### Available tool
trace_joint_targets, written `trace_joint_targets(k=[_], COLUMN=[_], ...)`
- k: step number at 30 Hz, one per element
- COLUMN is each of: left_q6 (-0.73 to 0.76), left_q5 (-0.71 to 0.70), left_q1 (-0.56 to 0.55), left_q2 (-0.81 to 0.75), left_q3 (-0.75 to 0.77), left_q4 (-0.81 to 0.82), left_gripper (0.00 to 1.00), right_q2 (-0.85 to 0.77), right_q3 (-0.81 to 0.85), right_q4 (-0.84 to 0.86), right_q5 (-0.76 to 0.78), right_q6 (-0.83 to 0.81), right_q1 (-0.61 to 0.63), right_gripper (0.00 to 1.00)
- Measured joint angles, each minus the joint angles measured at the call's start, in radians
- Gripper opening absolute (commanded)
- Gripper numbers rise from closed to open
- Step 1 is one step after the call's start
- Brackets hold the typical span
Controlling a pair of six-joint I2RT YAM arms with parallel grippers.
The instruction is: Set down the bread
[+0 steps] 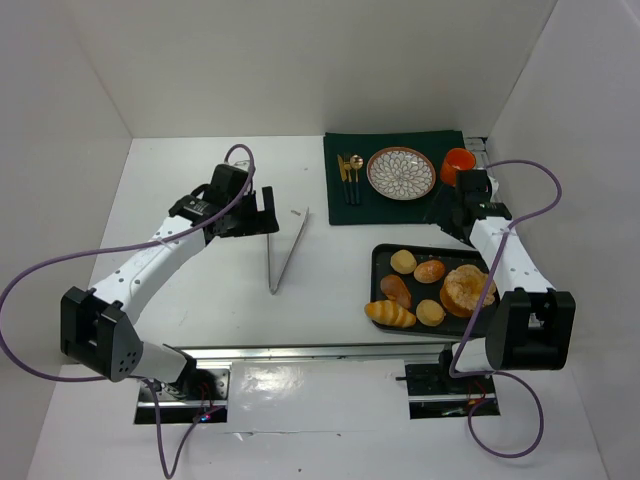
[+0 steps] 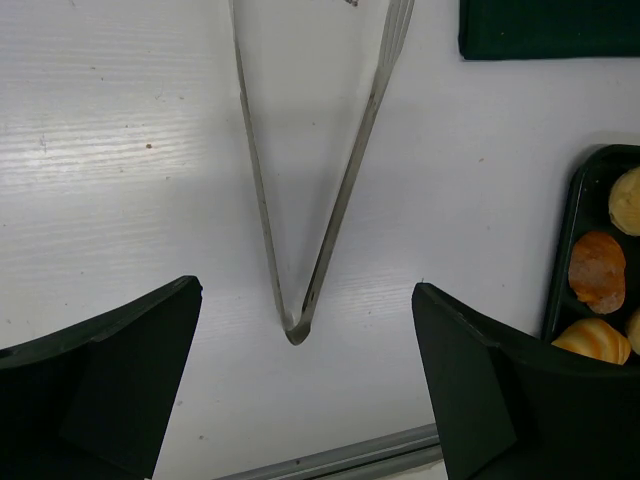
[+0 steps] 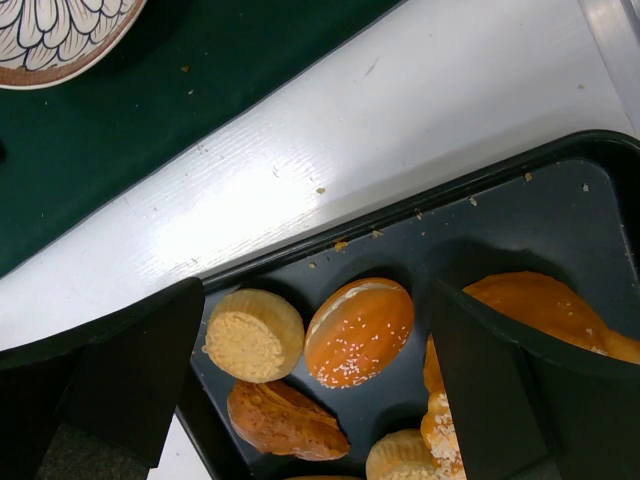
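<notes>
A black tray [image 1: 377,268] at the right front holds several breads: a sesame bun [image 1: 430,270], a pale muffin [image 1: 403,261], a flaky pastry [image 1: 396,290], a large round loaf [image 1: 467,290] and a long roll [image 1: 390,314]. My right gripper [image 1: 447,212] is open and empty, hovering over the tray's far edge. In the right wrist view it [image 3: 320,295] brackets the sesame bun [image 3: 360,330] and the muffin [image 3: 255,335] from above. Metal tongs [image 1: 285,250] lie on the table. My left gripper [image 1: 262,212] is open and empty above the tongs' hinge end [image 2: 295,330].
A patterned plate [image 1: 401,172] sits on a dark green placemat [image 1: 440,205] at the back, with gold cutlery [image 1: 350,175] on its left and an orange cup [image 1: 458,165] on its right. White walls enclose the table on three sides.
</notes>
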Motion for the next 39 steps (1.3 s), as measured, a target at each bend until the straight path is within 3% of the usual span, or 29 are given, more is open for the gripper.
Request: trace_joint_targets(k=[10,28,37,39], left_q6=[0.014,-0.001,-0.027,-0.030], left_q5=[0.021,-0.035,-0.103,-0.113], left_q1=[0.000,-0.109,-0.105,-0.103], left_q2=[0.020,0.248,0.465,0.478], left_q3=[0.000,-0.120,-0.002,0.012], left_q4=[-0.010,0.069,0.123,0.136], left_gripper=[1.00,1.00,1.00,0.94], right_q2=[-0.002,-0.101,-0.101,-0.101], right_q3=[0.000,-0.017,-0.034,-0.034], right_q4=[-0.002,0.021,0.035,0.036], right_q5=[0.027,-0.040,-0.065,-0.065], right_q6=[0.002,0.000,0.002,0.002], right_q1=[0.000,0.011,0.018,0.018], right_gripper=[1.00,1.00,1.00,1.00])
